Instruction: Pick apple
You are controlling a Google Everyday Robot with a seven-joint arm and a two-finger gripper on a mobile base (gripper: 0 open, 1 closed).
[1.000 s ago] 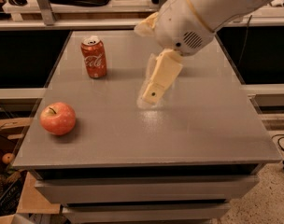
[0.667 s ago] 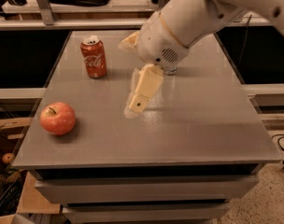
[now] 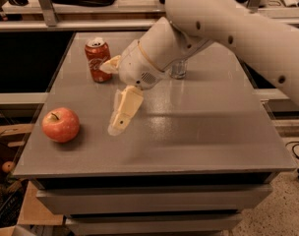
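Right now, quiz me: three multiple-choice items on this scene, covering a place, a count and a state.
1. Where is the apple?
A. near the table's front-left corner
B. at the back edge
C. on the floor

2. How many cans are on the table?
A. none
B. one
C. three

3. The pincer is:
A. around the apple
B. over mid-table, apart from the apple
C. around the can

Answers:
1. A, the apple lies on the table at front left.
2. B, a single red can stands at back left.
3. B, bare table shows between pincer and apple.
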